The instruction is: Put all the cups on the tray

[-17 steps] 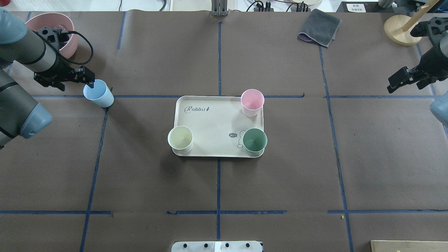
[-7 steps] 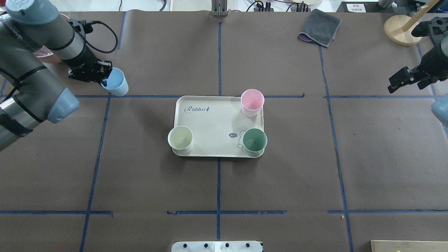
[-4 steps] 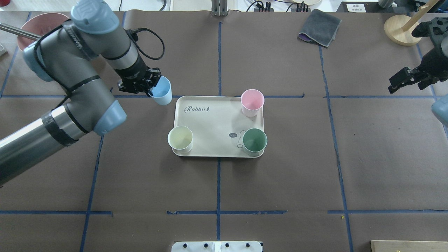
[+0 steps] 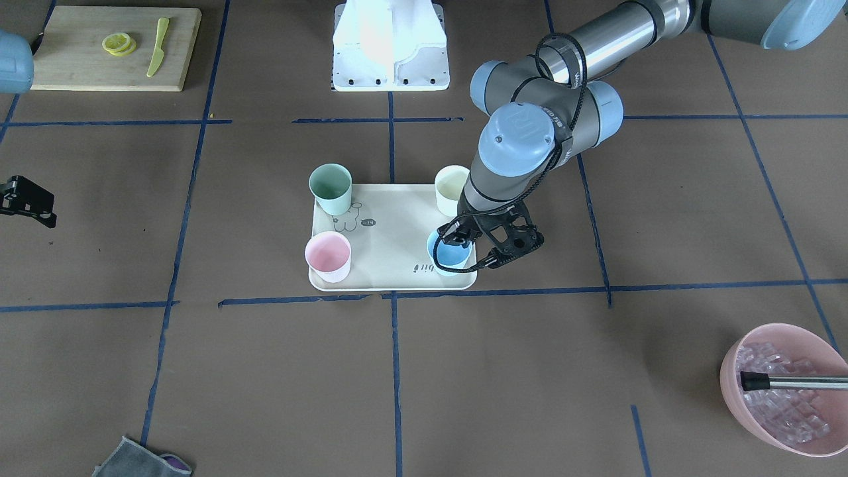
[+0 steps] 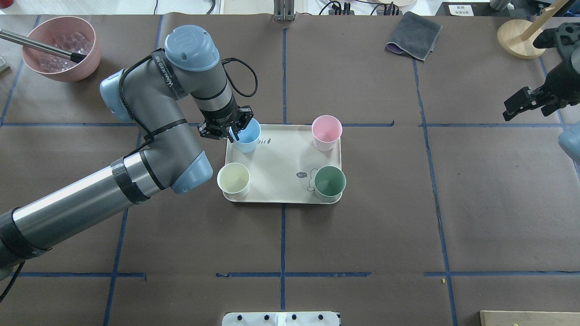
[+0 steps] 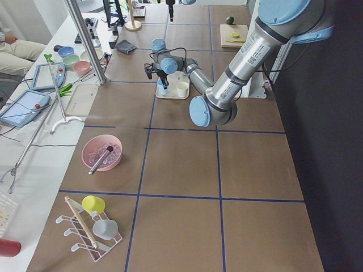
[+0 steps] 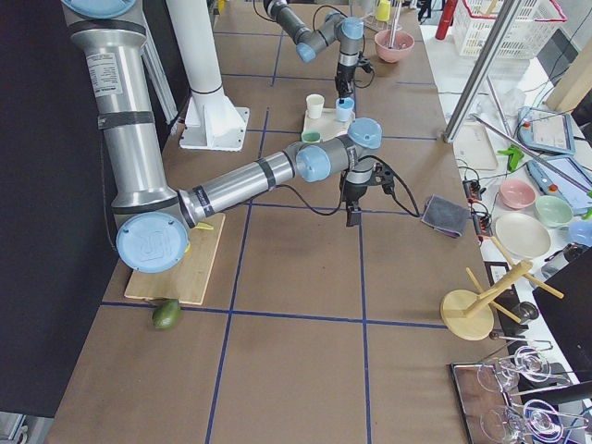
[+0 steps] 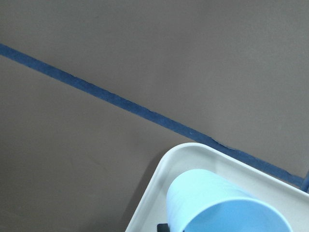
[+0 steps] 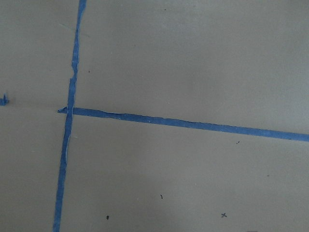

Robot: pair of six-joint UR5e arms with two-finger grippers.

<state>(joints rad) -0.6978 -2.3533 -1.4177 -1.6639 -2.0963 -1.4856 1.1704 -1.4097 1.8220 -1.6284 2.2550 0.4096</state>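
Note:
The cream tray (image 5: 281, 163) lies at the table's middle. On it stand the pink cup (image 5: 326, 132) at the far right corner, the mint green cup (image 5: 330, 182) at the near right corner and the cream-white cup (image 5: 234, 179) at the near left corner. My left gripper (image 5: 233, 132) is starting to open at the rim of the light blue cup (image 5: 248, 136), upright at the tray's far left corner; it rests on the tray. The left wrist view shows this cup (image 8: 212, 203) over the tray's corner. My right gripper (image 5: 530, 103) is open and empty, far right.
A pink bowl (image 5: 93, 52) of ice cubes with a metal tool in it stands at the far left. A grey cloth (image 5: 413, 35) and a wooden stand (image 5: 521, 38) lie at the far right. A wooden cutting board (image 4: 106, 66) sits near the robot's right side.
My left arm has carried the light blue cup from the table's far left, rightwards, to the tray's far left corner. The right arm has not moved.

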